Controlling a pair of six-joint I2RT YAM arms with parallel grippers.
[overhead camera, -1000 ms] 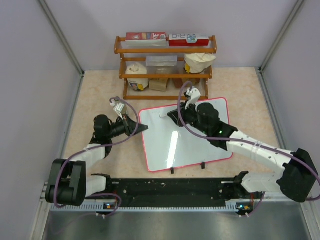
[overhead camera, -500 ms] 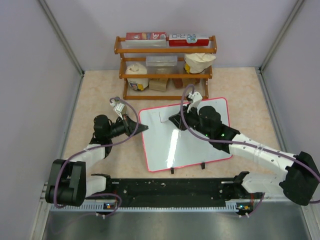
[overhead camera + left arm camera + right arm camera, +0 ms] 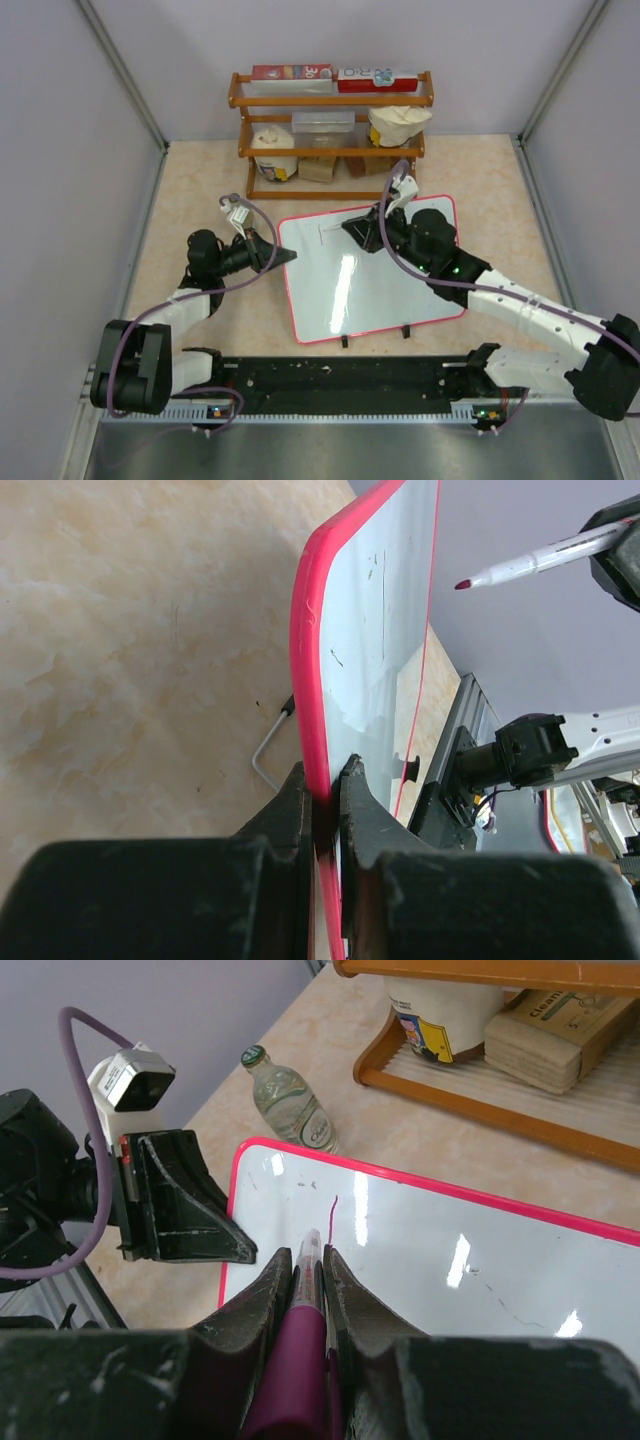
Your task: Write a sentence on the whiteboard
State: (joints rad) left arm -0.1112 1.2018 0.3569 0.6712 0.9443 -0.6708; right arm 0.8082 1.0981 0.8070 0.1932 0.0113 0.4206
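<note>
The whiteboard (image 3: 340, 290), glossy white with a red-pink frame, lies tilted on the table. My left gripper (image 3: 290, 257) is shut on its left edge, seen edge-on in the left wrist view (image 3: 325, 780). My right gripper (image 3: 352, 228) is shut on a magenta marker (image 3: 305, 1300) over the board's far left part (image 3: 450, 1280). The marker tip (image 3: 462, 584) stands apart from the board's surface (image 3: 380, 630). One short pink stroke (image 3: 333, 1218) is on the board just past the tip. No words of the sentence show.
A wooden shelf (image 3: 332, 130) with boxes and jars stands behind the board. A small clear bottle (image 3: 290, 1108) stands on the table by the board's far left corner. A black rail (image 3: 340, 385) runs along the near edge. Grey walls close both sides.
My right arm has shifted to the right and back, with the marker still in its jaws. The left gripper and the board have not moved.
</note>
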